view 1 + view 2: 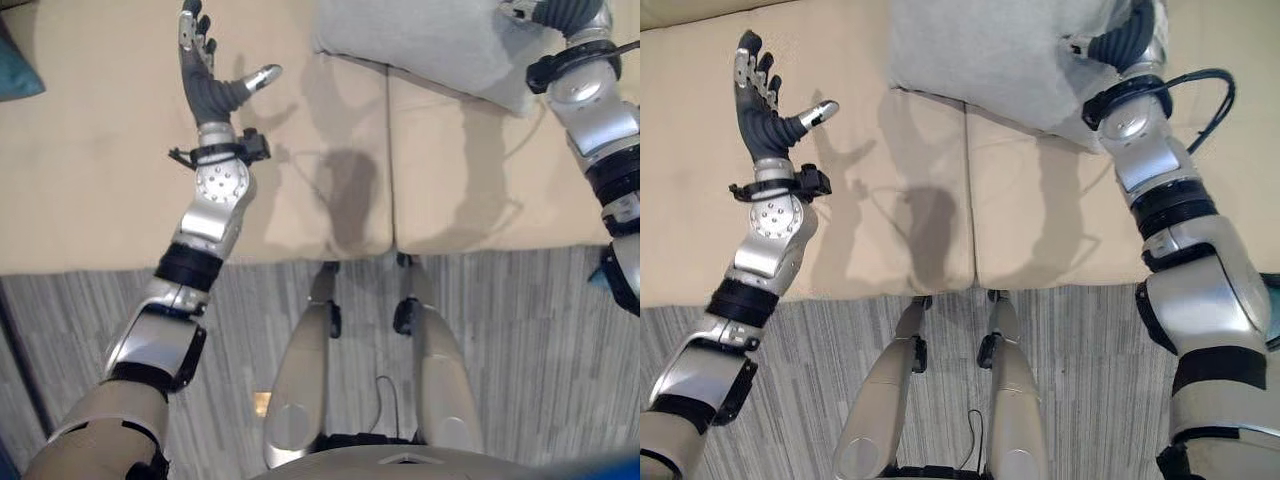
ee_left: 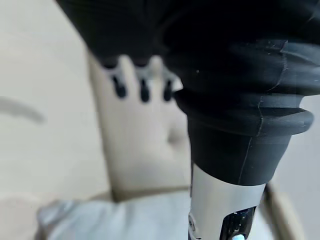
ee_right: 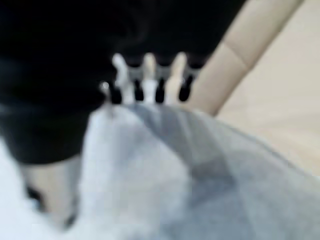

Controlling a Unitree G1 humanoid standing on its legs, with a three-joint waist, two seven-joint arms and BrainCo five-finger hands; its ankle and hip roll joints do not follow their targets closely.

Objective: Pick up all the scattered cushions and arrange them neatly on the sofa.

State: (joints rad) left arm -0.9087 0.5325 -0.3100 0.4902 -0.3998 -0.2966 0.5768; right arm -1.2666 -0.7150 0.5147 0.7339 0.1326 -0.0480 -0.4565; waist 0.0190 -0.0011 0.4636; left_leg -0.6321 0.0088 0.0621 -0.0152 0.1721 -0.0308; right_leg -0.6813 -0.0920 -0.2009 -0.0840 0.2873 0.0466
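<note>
My right hand (image 1: 1127, 38) is open at the edge of the grey cushion (image 1: 980, 60); in the right wrist view its fingers (image 3: 149, 80) are spread over the top of the fabric, so I am not reading this as a firm hold. The cushion is resting on the sofa (image 1: 1040, 210), over the back part of the seat and straddling the seam between the two seat pads, with its lower corner pointing toward the right-hand pad.

My left hand (image 1: 205, 75) is holding nothing, its fingers straight and thumb spread wide, hovering above the sofa's left seat pad and well apart from the cushion.

I am judging the step in hand to be the placing. To do it well, I am thinking of gripping the cushion, carrying it toward the sofa's backrest and lowering until its bottom edge is bearing on the seat before I let go, since soft filling will slump and tip forward if dropped. The left hand is well placed to steady the far edge and square it up.

A teal object (image 1: 15, 65) is lying at the sofa's left end; it may be another cushion, though I cannot say.
</note>
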